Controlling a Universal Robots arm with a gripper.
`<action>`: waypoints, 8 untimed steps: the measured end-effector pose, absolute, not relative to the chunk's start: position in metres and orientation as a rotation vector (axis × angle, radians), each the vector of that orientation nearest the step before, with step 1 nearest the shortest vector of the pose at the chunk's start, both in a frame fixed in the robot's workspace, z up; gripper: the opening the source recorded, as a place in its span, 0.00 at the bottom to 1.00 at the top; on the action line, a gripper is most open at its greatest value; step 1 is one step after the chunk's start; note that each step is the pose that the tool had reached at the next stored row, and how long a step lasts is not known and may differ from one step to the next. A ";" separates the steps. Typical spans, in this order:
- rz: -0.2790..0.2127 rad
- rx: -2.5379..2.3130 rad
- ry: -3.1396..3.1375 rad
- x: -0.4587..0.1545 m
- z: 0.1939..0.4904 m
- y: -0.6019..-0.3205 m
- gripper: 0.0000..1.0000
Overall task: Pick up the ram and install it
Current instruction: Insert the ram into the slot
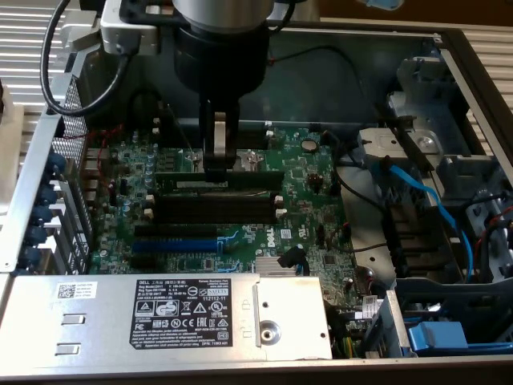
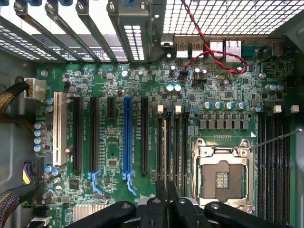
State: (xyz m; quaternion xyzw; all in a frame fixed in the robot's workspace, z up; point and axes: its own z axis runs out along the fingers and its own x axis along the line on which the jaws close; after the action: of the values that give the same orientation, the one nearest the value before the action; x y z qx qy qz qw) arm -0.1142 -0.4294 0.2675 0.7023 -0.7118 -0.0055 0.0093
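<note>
The hand [image 1: 216, 163] has its fingers pinched nearly together on the top edge of the ram [image 1: 252, 178]. The ram hangs on edge (long axis left to right in the exterior view) above the near bank of black memory slots [image 1: 216, 207].

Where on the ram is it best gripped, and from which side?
Probably grip the ram at the middle of its upper long edge, coming straight down, one finger on each flat face. It hangs on edge above the black memory slots, with that thin edge uppermost; the pincer sits there.
</note>
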 end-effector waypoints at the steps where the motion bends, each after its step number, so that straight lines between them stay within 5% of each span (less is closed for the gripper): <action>1: -0.017 2.194 -2.223 -0.115 0.267 -0.429 0.12; 8: -0.037 2.198 -2.229 -0.114 0.265 -0.431 0.12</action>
State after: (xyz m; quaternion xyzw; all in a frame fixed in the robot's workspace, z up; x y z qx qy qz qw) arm -0.1142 -0.4308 0.2651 0.7021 -0.7119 -0.0117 0.0053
